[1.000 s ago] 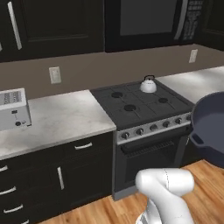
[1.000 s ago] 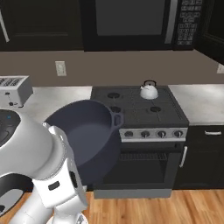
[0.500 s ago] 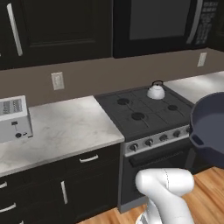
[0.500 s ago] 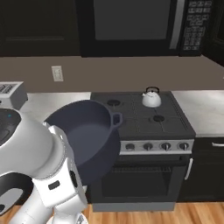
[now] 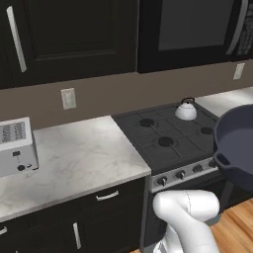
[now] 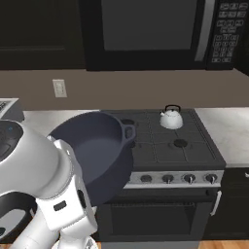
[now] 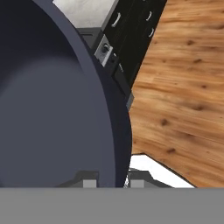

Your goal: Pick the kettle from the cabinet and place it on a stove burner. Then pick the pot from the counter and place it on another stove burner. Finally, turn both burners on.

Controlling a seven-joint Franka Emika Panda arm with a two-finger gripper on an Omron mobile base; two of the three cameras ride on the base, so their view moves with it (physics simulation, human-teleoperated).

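We observe the pot [image 6: 95,155] held off the tabletop, raised in front of the cooktop [image 6: 168,141] and tilted so that its open mouth faces partly sideways. It is a wide, round vessel with a dark blue-grey finish, no lid, a smooth plain interior and a small loop handle [image 6: 129,132] at the rim; in the left base view it appears at the right edge of the frame [image 5: 237,148] with a loop handle facing the camera. In the hand view the pot's wall [image 7: 57,109] curves directly above the pincer [image 7: 111,183], whose two tips sit on either side of the rim, so we read the pincer as clenched on the pot's rim. The kettle [image 6: 171,118] stands upright on the rear right burner; it is small, squat and white-silver, with a black arched handle and black lid knob. The front right burner [image 6: 180,143] is bare, as are the two left burners [image 5: 165,142] seen in the left base view. The marbled tabletop [image 5: 79,158] left of the cooktop carries a toaster [image 5: 15,147]. Silver knobs [image 6: 168,179] line the cooktop's front edge.
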